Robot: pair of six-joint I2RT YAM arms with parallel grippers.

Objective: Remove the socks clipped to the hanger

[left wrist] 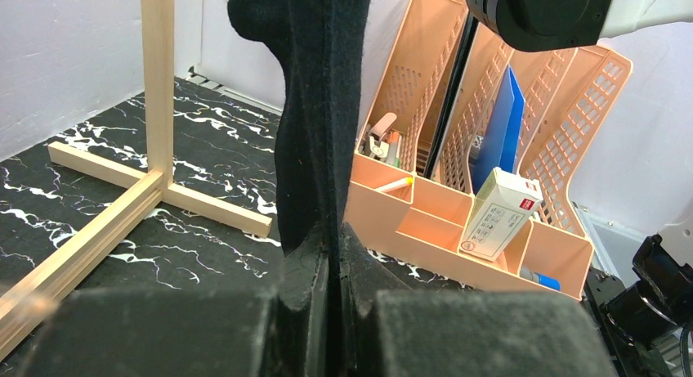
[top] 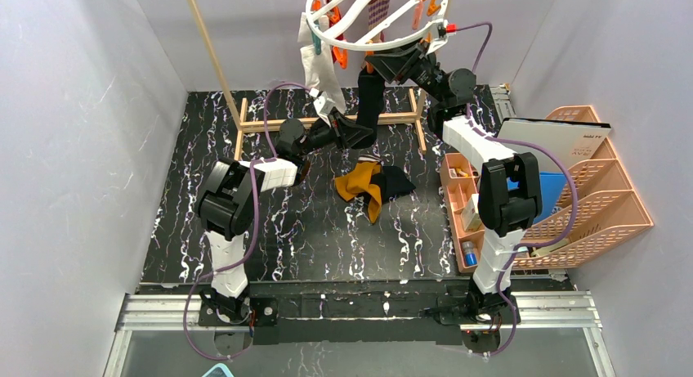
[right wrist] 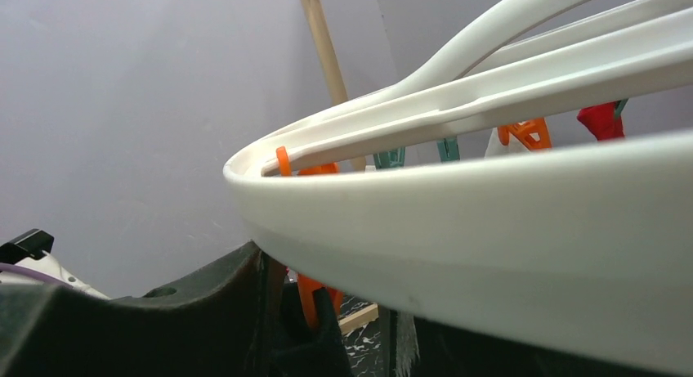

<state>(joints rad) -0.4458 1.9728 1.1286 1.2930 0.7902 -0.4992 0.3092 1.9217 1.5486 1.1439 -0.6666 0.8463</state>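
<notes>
Marbled tabletop [top: 310, 230] under clamped black sock [left wrist: 319, 107]

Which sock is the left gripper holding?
The black sock hanging from the hanger; the left gripper is shut on its lower end. The white sock hangs free, and the mustard sock lies on the table.

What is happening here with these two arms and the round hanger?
The arms are taking socks off the white hanger. The left gripper is shut on the lower part of a black sock that runs up towards the ring. The right gripper is up at the rim, with an orange clothespin at its fingers; whether it squeezes the pin, I cannot tell. A white sock hangs from the ring too. A mustard sock and a dark sock lie on the table.
</notes>
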